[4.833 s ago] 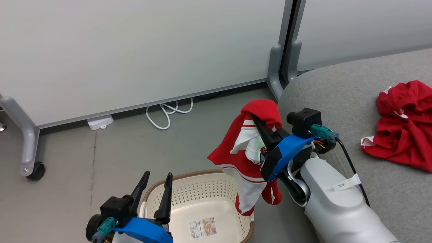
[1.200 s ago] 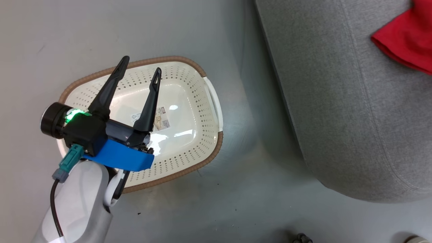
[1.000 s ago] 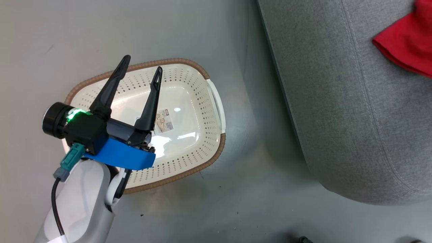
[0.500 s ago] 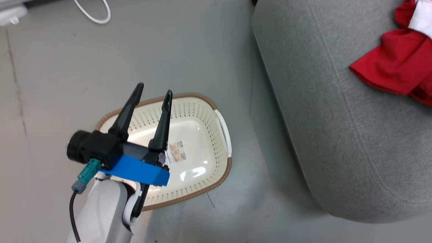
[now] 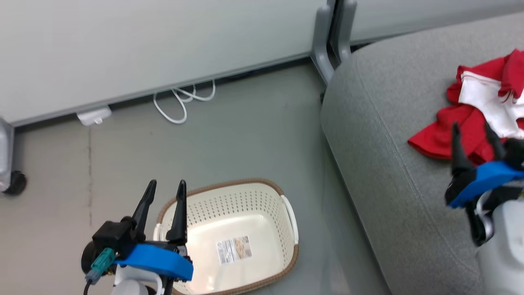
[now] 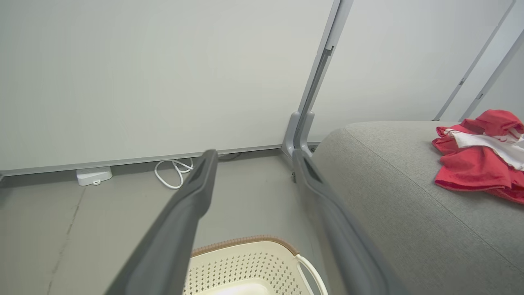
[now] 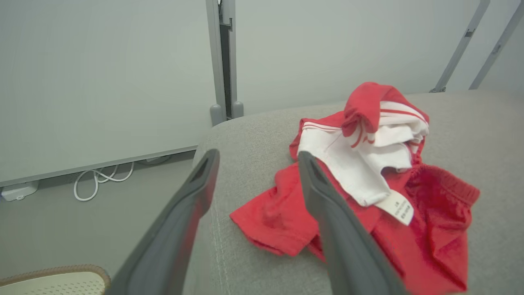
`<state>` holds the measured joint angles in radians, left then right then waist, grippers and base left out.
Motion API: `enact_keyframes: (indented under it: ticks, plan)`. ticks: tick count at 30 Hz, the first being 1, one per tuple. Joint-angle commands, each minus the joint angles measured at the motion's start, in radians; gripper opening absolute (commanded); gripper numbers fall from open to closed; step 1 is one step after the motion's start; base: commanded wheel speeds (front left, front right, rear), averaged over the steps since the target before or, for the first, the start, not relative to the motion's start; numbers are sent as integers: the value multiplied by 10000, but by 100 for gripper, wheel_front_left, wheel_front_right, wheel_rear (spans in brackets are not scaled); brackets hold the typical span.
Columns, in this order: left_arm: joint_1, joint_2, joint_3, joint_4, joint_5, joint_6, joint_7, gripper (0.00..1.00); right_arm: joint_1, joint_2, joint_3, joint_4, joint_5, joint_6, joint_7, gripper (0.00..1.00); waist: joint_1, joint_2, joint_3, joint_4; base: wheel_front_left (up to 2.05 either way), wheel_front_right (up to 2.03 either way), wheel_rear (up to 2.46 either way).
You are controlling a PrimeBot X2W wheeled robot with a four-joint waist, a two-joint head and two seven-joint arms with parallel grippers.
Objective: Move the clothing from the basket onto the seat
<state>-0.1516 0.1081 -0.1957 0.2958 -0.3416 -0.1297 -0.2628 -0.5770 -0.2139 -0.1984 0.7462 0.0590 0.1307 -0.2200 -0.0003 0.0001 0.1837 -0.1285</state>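
The clothing (image 5: 470, 119) lies in a red-and-white heap on the grey seat (image 5: 385, 155), a white-panelled piece on top of a red one (image 7: 368, 180). My right gripper (image 5: 470, 129) hovers open just in front of the heap, nothing between its fingers (image 7: 258, 155). The cream basket (image 5: 221, 184) stands on the floor left of the seat, with just a label sticker on its bottom. Over the basket's left end my left gripper (image 5: 167, 184) is open and holds nothing. In the left wrist view the gripper (image 6: 254, 153) points past the basket (image 6: 245, 262) toward the wall, with the clothing (image 6: 475, 172) far right.
Pale partition panels stand behind, and their grey legs (image 5: 327, 45) meet at the seat's back corner. A white cable (image 5: 184, 102) and a white adapter (image 5: 94, 115) lie on the floor by the panels. A caster wheel (image 5: 16, 182) is at the far left.
The head camera has tilted up from the basket, bringing the wall into view. The right gripper, earlier carrying a garment, now stands open at the heap on the seat. The left gripper stays open.
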Motion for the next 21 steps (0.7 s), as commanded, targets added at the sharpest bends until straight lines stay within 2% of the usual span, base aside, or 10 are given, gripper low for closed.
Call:
enact_keyframes:
  ticks: [1,9,21]
  plan:
    - [293,-90,187,90,24,-2,-28,100,653,187,338,-430,217,1,65,100,3,-1,-792,392,0,0,0]
    - [1186,-367,862,228,51,-2,-28,100,2578,726,1288,-2178,825,1,510,100,3,-1,-1805,702,0,0,0]
    - [1680,-498,1142,266,25,-2,-30,100,4192,1355,2014,-3885,956,1,1068,100,3,-1,-2163,1226,0,0,0]
